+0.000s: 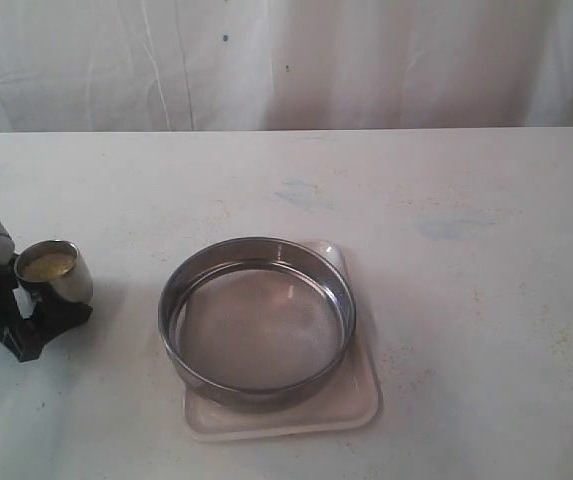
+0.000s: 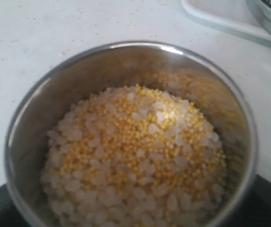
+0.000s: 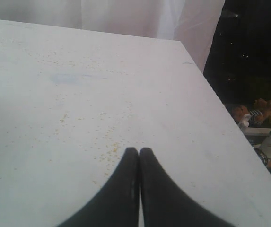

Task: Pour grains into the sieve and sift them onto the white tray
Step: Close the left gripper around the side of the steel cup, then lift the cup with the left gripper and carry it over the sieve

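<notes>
A small steel cup point(image 1: 56, 272) sits at the far left of the exterior view, upright, with my left gripper point(image 1: 52, 304) shut on it. It holds the grains point(image 2: 135, 156), golden-yellow meal mixed with pale whitish bits, heaped well below the rim. The black fingers point(image 2: 270, 203) show only at the corners of the left wrist view. The sieve point(image 1: 256, 325), a wide steel ring with a bare mesh bottom, rests on the white tray point(image 1: 358, 402) mid-table, to the right of the cup. My right gripper point(image 3: 138, 152) is shut on nothing, above bare table, and is out of the exterior view.
Stray yellow grains point(image 3: 109, 150) dot the tabletop near the right gripper. The table's side edge point(image 3: 220, 120) runs close by, with clutter point(image 3: 263, 118) beyond it. A white curtain point(image 1: 286, 60) hangs behind the table.
</notes>
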Motion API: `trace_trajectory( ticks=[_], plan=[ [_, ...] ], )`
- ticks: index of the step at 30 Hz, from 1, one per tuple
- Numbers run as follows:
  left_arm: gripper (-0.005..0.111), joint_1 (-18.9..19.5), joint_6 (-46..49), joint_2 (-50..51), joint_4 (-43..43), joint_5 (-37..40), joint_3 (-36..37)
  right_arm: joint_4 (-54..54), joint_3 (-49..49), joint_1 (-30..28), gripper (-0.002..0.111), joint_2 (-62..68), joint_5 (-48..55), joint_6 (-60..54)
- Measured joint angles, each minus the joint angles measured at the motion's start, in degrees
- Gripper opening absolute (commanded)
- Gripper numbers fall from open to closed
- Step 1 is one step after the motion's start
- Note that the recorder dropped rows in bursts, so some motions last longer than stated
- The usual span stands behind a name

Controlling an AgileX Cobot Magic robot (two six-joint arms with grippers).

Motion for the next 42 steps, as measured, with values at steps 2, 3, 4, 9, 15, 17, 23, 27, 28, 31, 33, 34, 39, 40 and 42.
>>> trace_trajectory(
  ticks=[2,3,4,9,15,17,23,27,28,31,33,34,39,40,42],
  plan=[
    [0.003,0.00,0.35,0.00,0.11,-0.10,0.00,0.00,0.00,0.00,0.000,0.00,0.00,0.00],
    [0.000,0.00,0.58,0.00,0.11,-0.10,0.00,0.00,0.00,0.00,0.000,0.00,0.00,0.00],
    [0.000,0.00,0.67,0.00,0.11,-0.10,0.00,0.00,0.00,0.00,0.000,0.00,0.00,0.00],
    [0.000,0.00,0.96,0.22,-0.09,-0.78,0.00,0.00,0.00,0.00,0.000,0.00,0.00,0.00],
    [0.000,0.00,1.00,2.42,-1.42,-5.43,0.00,0.00,0.00,0.00,0.000,0.00,0.00,0.00],
    [0.000,0.00,1.10,3.35,-1.66,-6.26,0.00,0.00,0.00,0.00,0.000,0.00,0.00,0.00],
    [0.000,0.00,1.44,4.47,-3.00,-7.88,-0.10,0.00,0.00,0.00,0.000,0.00,0.00,0.00],
    [0.000,0.00,1.60,4.47,-3.35,-7.88,-0.10,0.00,0.00,0.00,0.000,0.00,0.00,0.00],
    [0.000,0.00,1.90,4.47,-3.35,-7.88,-0.10,0.00,0.00,0.00,0.000,0.00,0.00,0.00],
    [0.000,0.00,2.82,4.47,-3.35,-7.88,-0.10,0.00,0.00,0.00,0.000,0.00,0.00,0.00],
    [0.000,0.00,3.15,4.47,-3.39,-7.88,-0.10,0.00,0.00,0.00,0.000,0.00,0.00,0.00],
    [0.000,0.00,3.23,4.47,-3.49,-7.88,-0.10,0.00,0.00,0.00,0.000,0.00,0.00,0.00],
    [0.000,-0.70,3.62,4.47,-4.44,-7.53,-0.10,0.00,0.00,0.00,0.000,0.00,0.00,0.00],
    [0.000,-0.89,3.62,4.37,-4.70,-7.41,-0.10,0.00,0.00,0.00,0.000,0.00,0.00,0.00],
    [0.000,-1.76,3.62,4.14,-5.09,-6.91,-0.10,0.00,0.00,0.00,0.000,0.00,0.00,0.00]
  ],
)
